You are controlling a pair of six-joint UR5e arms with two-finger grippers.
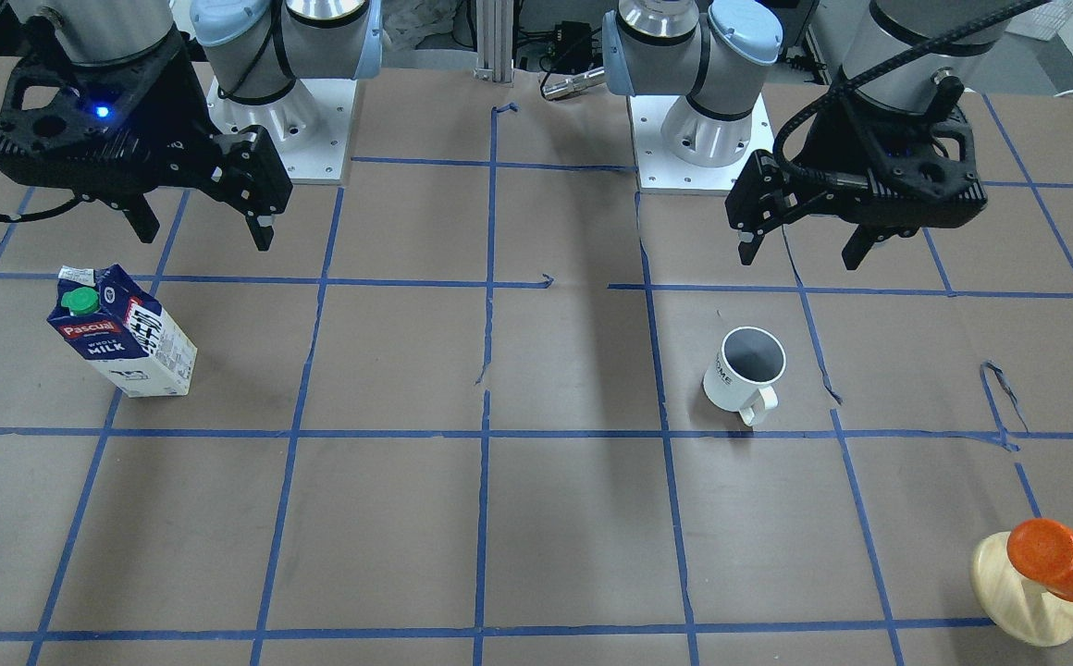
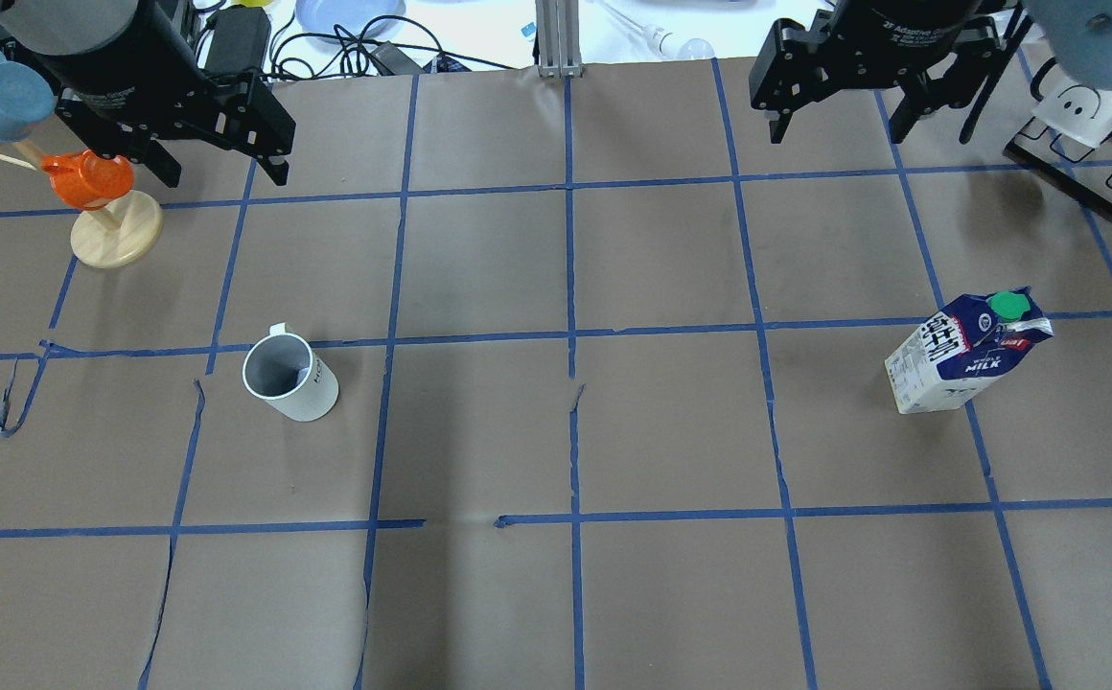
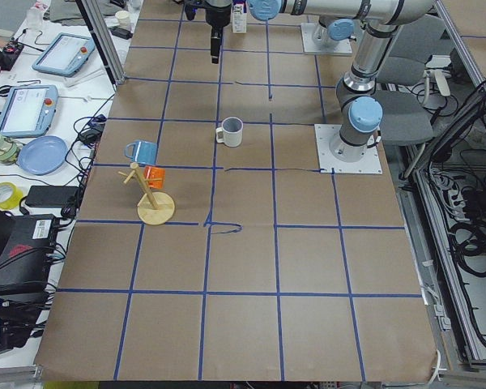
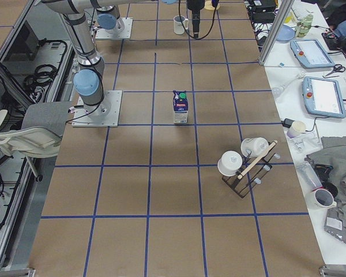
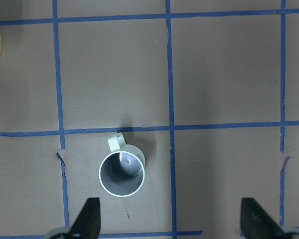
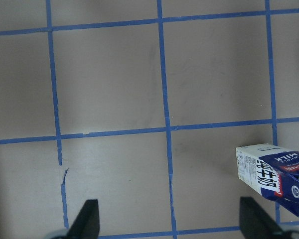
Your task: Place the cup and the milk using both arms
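The left gripper and right gripper hang raised, pointing down, fingers spread wide.

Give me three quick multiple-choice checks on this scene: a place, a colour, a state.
1. The cup stands on which side of the table?
A. the robot's left
B. the robot's right
C. dead centre
2. What colour is the cap of the milk?
A. red
B. green
C. yellow
3. How are the left gripper and right gripper?
A. both open, holding nothing
B. left shut on the cup
C. right shut on the milk
Answers: 1 A, overhead shows it in the left half; 2 B, the round cap is green; 3 A, both hang above the table with fingers apart.
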